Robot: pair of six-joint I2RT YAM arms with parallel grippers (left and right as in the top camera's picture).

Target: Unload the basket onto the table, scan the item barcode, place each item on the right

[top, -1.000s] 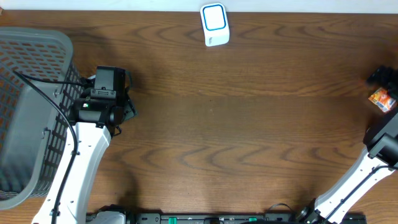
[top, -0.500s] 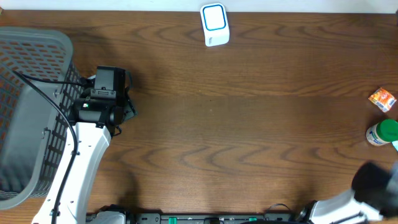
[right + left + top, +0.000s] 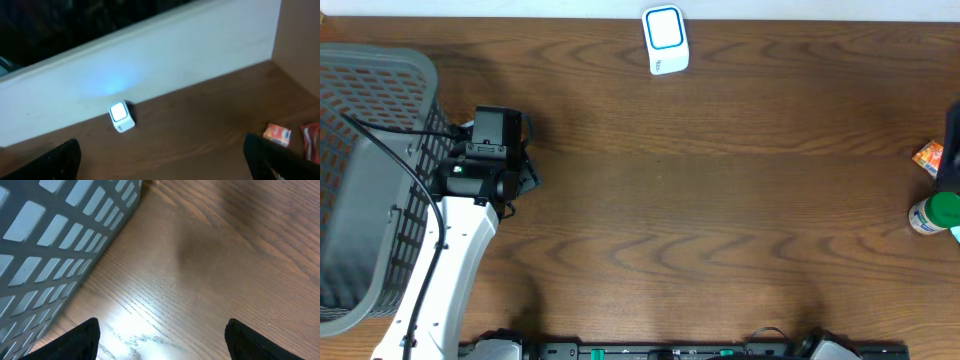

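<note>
From overhead, the scanner (image 3: 666,40) sits at the far edge of the bench (image 3: 720,200). Well to its left stands the basket (image 3: 370,150), with the left arm (image 3: 460,230) parked beside it. Far to the scanner's right, at the frame edge, lie an orange packet (image 3: 928,157) and a green-capped bottle (image 3: 932,214). The right arm (image 3: 952,140) shows as a dark sliver by them and a white piece at the bottom edge.

In the left wrist view, the left pincer (image 3: 162,337) gapes wide over bare wood next to the basket wall, holding nothing.

In the right wrist view, the right pincer (image 3: 162,155) is spread fully and is empty. It looks down on the scanner, with the packet to the scanner's right.

No item is held, so the pick-up step is still to come. Next, the right pincer likely must drop onto one item, grip it and carry it to the scanner, barcode facing its window.
</note>
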